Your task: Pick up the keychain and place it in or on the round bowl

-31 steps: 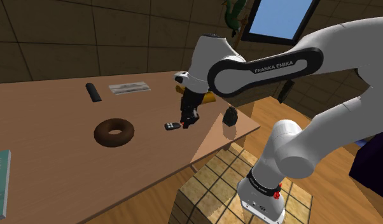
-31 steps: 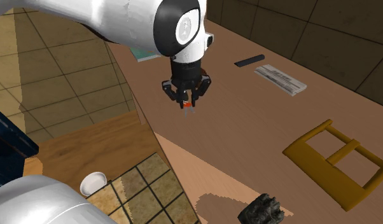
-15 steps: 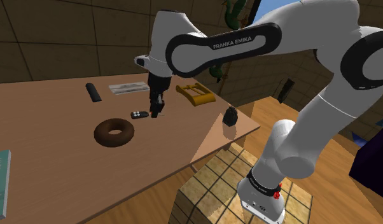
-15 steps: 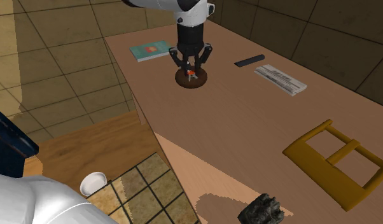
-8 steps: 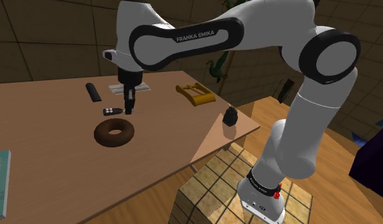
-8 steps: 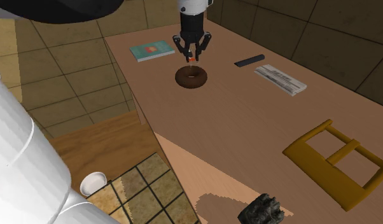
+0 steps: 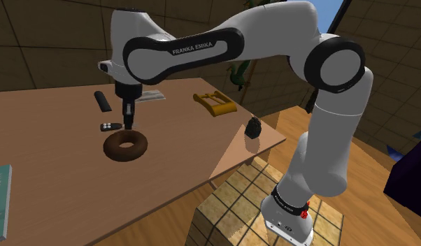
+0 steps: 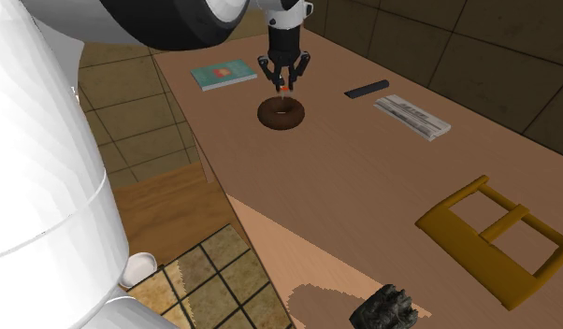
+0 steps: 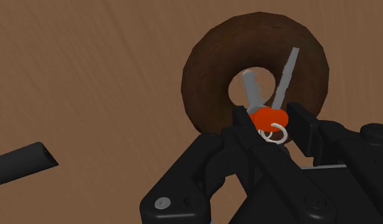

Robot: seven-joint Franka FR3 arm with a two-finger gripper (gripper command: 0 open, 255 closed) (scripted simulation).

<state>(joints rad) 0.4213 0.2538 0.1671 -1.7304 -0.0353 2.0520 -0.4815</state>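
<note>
A dark brown ring-shaped bowl (image 7: 126, 145) lies on the wooden table (image 7: 55, 133). My black gripper (image 7: 129, 119) hangs just above the bowl's far rim, shut on the keychain (image 7: 106, 126). In the wrist view the gripper (image 9: 270, 125) clasps the keychain's orange tag (image 9: 270, 118) and its ring. Two grey keys (image 9: 282, 79) stick out, one over the bowl's (image 9: 203, 70) centre hole, the other over its brown ring. From the second exterior view, the gripper (image 8: 285, 84) and the orange tag (image 8: 284, 88) hover over the bowl (image 8: 281, 113).
A black bar (image 7: 102, 100) and a folded paper (image 8: 412, 116) lie behind the bowl. A teal book (image 8: 223, 73) lies at one end of the table. A yellow frame (image 7: 214, 104) and a dark lump (image 7: 253, 128) sit near the stand-side edge.
The arm has swung toward the shoulder view's left with the keychain in its grip, from beside the yellow frame to above the brown bowl. The fingers have stayed shut.
</note>
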